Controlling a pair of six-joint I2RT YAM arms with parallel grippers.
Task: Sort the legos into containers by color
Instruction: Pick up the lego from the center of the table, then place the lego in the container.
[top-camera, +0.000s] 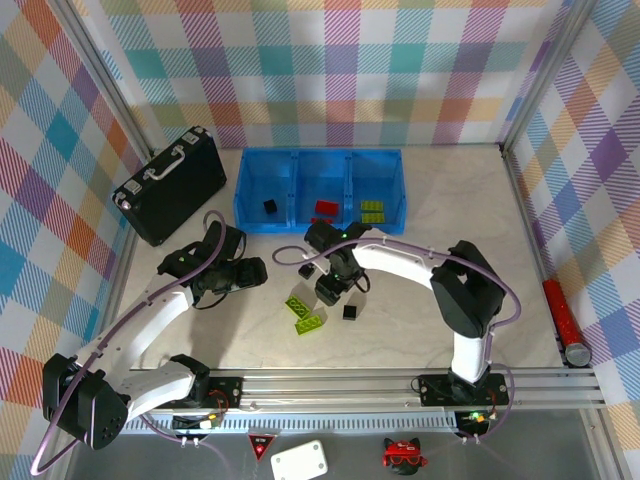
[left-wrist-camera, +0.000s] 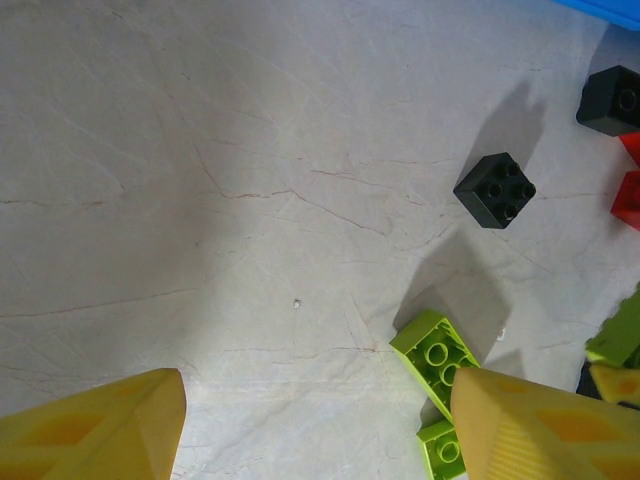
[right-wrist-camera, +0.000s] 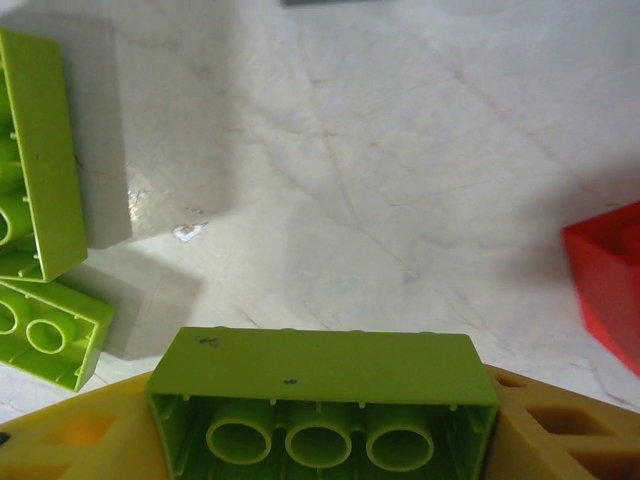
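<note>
A lime-green brick (right-wrist-camera: 320, 368) is pinched between the yellow plastic fingers (right-wrist-camera: 560, 425) of the right gripper (right-wrist-camera: 320, 440). It is glossy, with a few dark specks. Its hollow underside, with three round tubes, is turned toward the wrist camera. It is held just above the pale, marble-veined tabletop (right-wrist-camera: 400, 150).

Two loose green bricks (right-wrist-camera: 45, 150) are seen touching each other beside it, and a red brick's corner (right-wrist-camera: 605, 280) at the opposite edge.

The left gripper (left-wrist-camera: 320, 430) is spread, with nothing between its wedge-shaped yellow fingers (left-wrist-camera: 100, 430). A black four-stud cube (left-wrist-camera: 495, 190) lies ahead of it on bare table.

The blue tray (top-camera: 320, 152) is set at the far side: a sorted black cube (top-camera: 270, 207) in the left compartment, a sorted red brick (top-camera: 326, 209) in the middle, sorted green bricks (top-camera: 375, 211) in the right. A textured black briefcase (top-camera: 170, 185) with a silver handle lies to its left.
</note>
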